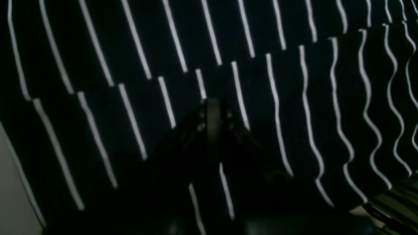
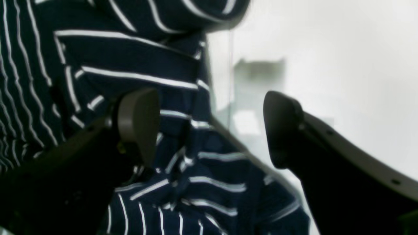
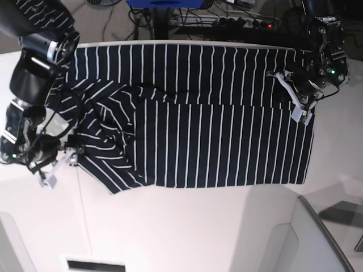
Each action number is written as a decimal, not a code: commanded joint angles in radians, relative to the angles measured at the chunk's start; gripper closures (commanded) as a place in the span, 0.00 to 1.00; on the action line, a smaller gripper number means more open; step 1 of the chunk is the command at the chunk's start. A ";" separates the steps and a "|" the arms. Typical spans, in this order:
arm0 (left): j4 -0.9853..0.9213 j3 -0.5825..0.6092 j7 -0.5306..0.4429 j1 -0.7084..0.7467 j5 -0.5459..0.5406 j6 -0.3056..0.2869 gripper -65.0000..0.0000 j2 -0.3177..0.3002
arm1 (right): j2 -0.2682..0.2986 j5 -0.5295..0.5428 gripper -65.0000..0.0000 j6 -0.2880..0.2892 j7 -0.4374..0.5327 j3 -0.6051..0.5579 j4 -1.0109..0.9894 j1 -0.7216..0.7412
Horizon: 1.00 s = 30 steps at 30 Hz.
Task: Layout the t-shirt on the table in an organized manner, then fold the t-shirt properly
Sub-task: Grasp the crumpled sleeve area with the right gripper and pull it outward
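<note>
While the t-shirt (image 3: 193, 119) lies spread across the table (image 3: 181, 226) — its sleeve end bunched — the right gripper (image 2: 212, 130) stands wide apart over that bunched cloth, and the left gripper (image 1: 214, 107) sits closed, pressed on the shirt's opposite edge.

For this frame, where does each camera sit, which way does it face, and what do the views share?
Left wrist: on the left arm, looking down close at the t-shirt; the left gripper shows dark, jaws together.
Right wrist: on the right arm, looking past the open right gripper at bunched t-shirt and the white table.
Base: overhead, looking down at the table with the t-shirt spread across it and both arms at its ends.
Shared: all three show the striped t-shirt; base also shows both grippers.
</note>
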 commanded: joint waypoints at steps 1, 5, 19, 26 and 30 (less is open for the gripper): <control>0.014 -0.006 -0.016 -0.005 -0.011 -0.005 1.00 -0.017 | 0.012 0.013 0.28 0.004 0.029 -0.001 -0.014 0.039; 0.014 -0.006 -0.016 -0.005 -0.011 -0.005 1.00 -0.017 | 0.027 0.013 0.29 0.004 0.083 -0.001 -0.084 0.056; 0.014 -0.006 -0.016 -0.007 -0.011 -0.005 1.00 -0.017 | 0.047 0.013 0.98 0.004 0.111 -0.001 -0.146 0.056; 0.014 -0.008 -0.016 -0.007 -0.011 -0.005 1.00 -0.018 | 0.043 0.018 1.00 0.004 0.094 0.006 -0.095 0.053; 0.014 -0.038 -0.016 -0.008 -0.011 -0.005 1.00 -0.032 | 0.035 0.019 1.00 0.007 0.029 0.003 0.029 0.033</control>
